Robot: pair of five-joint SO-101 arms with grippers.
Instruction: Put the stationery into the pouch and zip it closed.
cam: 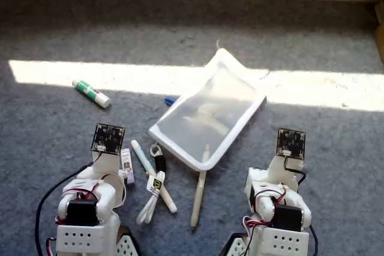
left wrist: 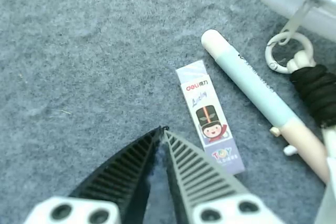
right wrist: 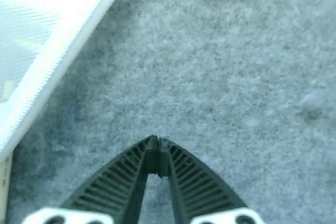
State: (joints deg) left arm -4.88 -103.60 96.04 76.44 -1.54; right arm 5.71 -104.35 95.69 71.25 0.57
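Left arm (cam: pixel 90 205): jaws are held together at the tips, pointed at the carpet (cam: pixel 336 160) just beside the eraser (left wrist: pixel 210 116).
Right arm (cam: pixel 279 202): jaws are likewise closed tip to tip, over bare carpet near the pouch's long edge.
Pouch (cam: pixel 235 128): laid slantwise mid-carpet, beyond and between both arms, with its zip pull turned toward the left arm's side.
Step judged in hand: a first pick, most likely the eraser.
Doing it well: the jaws should be opened first, then lowered astride the eraser's narrow sides and kept off the blue pen (left wrist: pixel 252 87) lying close by.
Crowding: keyring (left wrist: pixel 286 51) and black cord (left wrist: pixel 315 90) lie near the pen, so a snag is to be avoided.
Open room: bare carpet is found on the right arm's side of the pouch.
Outlier: glue stick (cam: pixel 91 93), well apart at the far left.
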